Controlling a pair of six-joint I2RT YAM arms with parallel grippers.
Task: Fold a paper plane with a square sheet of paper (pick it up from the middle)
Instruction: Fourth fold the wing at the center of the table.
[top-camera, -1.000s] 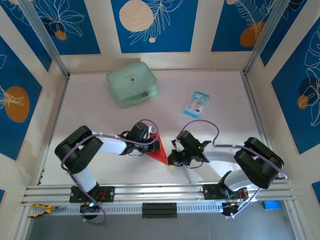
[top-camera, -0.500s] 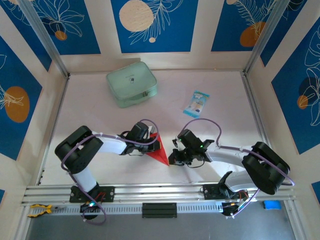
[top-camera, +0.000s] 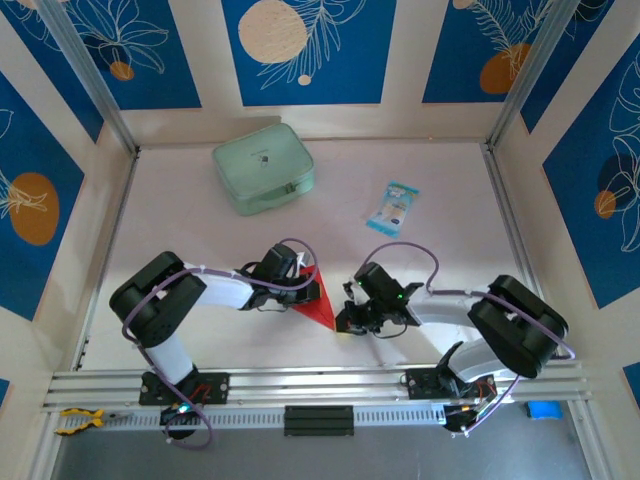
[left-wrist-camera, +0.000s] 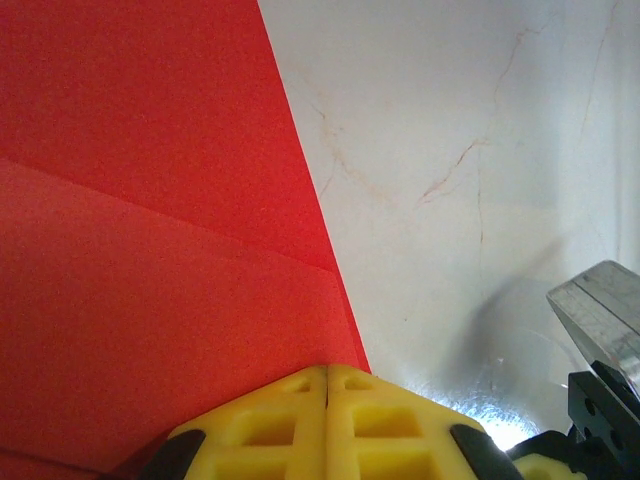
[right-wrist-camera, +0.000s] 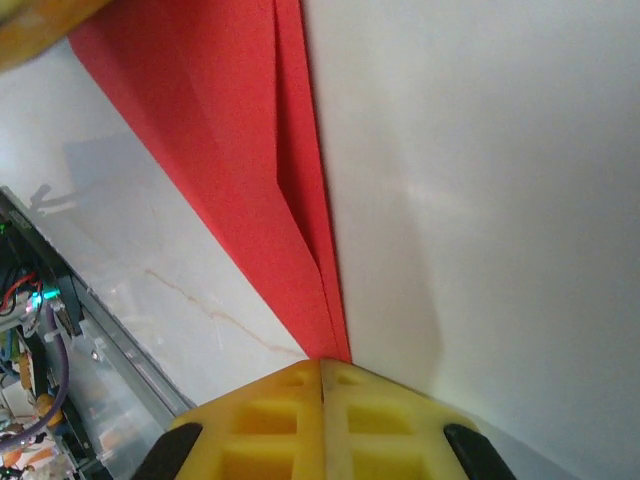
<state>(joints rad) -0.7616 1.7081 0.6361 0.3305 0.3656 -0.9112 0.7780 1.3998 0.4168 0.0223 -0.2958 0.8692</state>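
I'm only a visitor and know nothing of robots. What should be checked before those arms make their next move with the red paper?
1. Both shut, left pincer and right pincer: ok.
2. Both tips meet the red paper: ok.
3. Paper clamped rather than only pressed flat: cannot tell.
4. Creases showing in the paper: ok.
5. The green pouch and small packet lie well clear of the paper: ok.

Paper: left part hidden under left gripper in top view; cut by left and top edges in left wrist view. Packet print too small to read. Blurred orange shape, right wrist view, unidentifiable.
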